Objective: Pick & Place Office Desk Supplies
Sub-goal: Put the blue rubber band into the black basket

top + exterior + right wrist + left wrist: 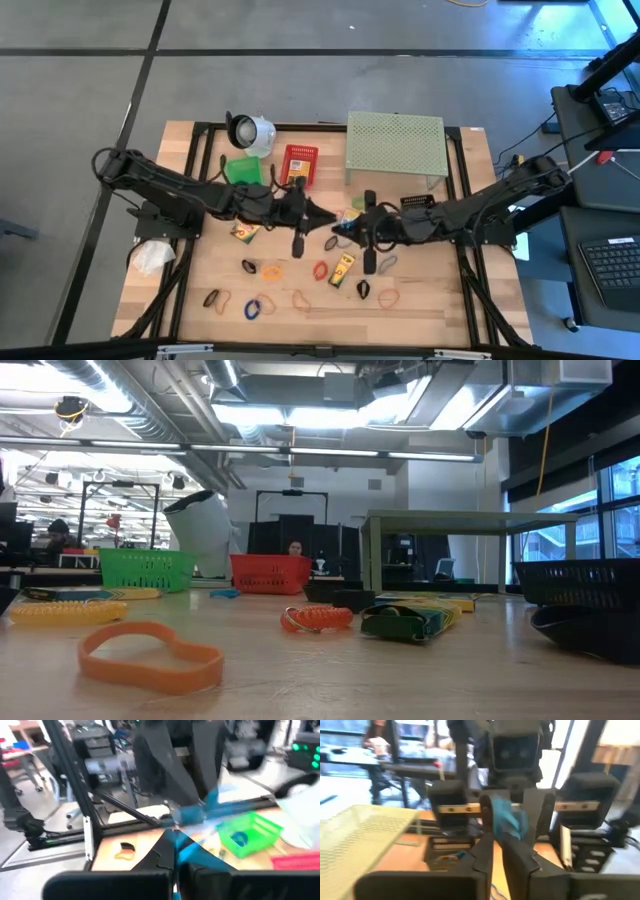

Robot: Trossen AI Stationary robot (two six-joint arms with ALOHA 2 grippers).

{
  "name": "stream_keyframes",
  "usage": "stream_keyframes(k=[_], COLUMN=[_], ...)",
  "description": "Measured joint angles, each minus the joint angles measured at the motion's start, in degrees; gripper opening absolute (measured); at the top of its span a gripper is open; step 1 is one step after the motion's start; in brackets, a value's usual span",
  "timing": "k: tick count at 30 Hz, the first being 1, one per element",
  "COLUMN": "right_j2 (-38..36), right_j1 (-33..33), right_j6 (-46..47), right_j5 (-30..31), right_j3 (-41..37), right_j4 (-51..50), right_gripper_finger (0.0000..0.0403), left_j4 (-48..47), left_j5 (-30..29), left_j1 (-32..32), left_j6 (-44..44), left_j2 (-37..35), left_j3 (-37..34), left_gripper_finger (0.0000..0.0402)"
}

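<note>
The right end effector pinches one blue rubber band [200, 812]; the left, opening, has let go of it.

Both arms reach to table centre; left gripper [334, 222] and right gripper [341, 228] nearly meet; rubber-band loops [262, 303] scattered near front; crayon box [343, 268] among them.
</note>
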Motion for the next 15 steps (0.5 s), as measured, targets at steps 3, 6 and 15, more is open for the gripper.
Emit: stream_keyframes(k=[3, 6, 15], right_j2=[-3.02, -6.29, -15.78], right_j1=[0.0, -0.25, -1.27], right_j6=[1.75, 5.46, 28.7], right_j5=[1.68, 4.94, 7.77], right_j3=[0.02, 0.02, 0.02], right_j4=[-5.08, -12.88, -50.85], right_gripper_finger=[0.0001, 0.0001, 0.0], left_j4=[-2.98, -7.19, -21.37], left_j5=[-2.81, -4.58, -8.2], left_j1=[0.0, 0.0, -0.2], left_j6=[-0.74, -1.53, -8.14], left_j2=[-2.04, -3.34, -4.59], left_j3=[0.0, -0.01, 0.0], left_gripper_finger=[0.0074, 0.0112, 0.0177])
